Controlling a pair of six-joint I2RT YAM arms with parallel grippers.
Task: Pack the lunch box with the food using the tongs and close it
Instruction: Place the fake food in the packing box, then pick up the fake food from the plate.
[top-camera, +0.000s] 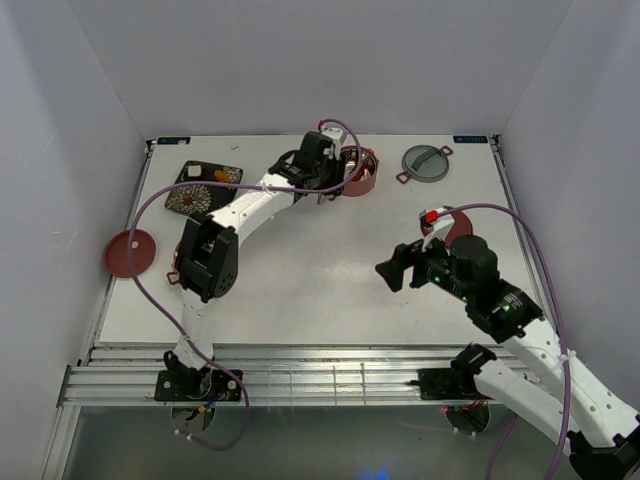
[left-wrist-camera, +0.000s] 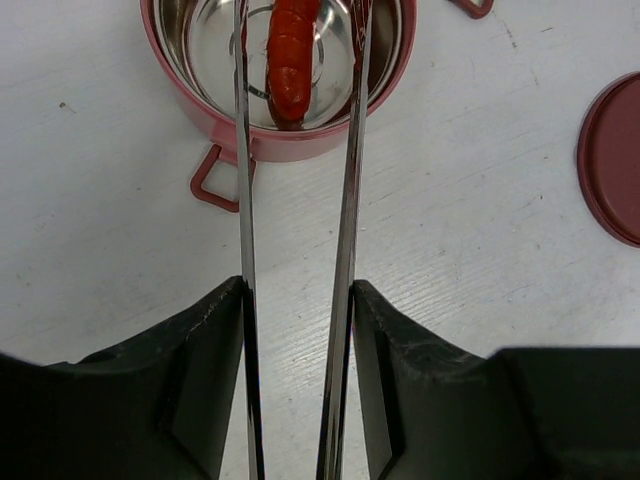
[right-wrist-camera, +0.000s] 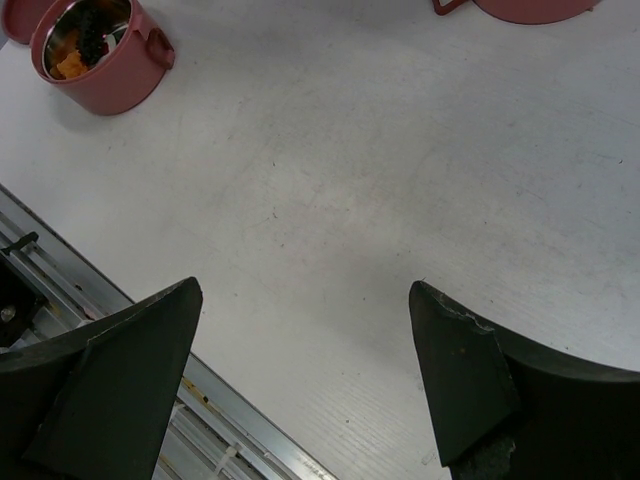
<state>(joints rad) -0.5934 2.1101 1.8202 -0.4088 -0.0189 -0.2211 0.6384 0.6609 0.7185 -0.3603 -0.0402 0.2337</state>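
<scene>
Left end effector is clamped on the long thin silver metal tongs, one finger on each arm, with the arms sprung into a narrow V. The tips are inside the dark-red steel-lined bowl at the far side of the desk. A red ridged food piece lies on the bowl floor between the tips; can't tell if either tip touches it. Right end effector is wide open and empty over bare desk. A second dark-red bowl holds orange and dark pieces. A flat red disc lid lies off to one side, and the grey metal top lid is well apart. Small pieces are on the dark patterned square plate, so packing looks unfinished.

Risks, my read:
- If the grip is too slack, the tongs could slide or twist between the fingers.
- The piece could stick to a tip and ride out on the lift.
- A splayed arm could catch the rim on exit and drag or tip the light bowl.
</scene>
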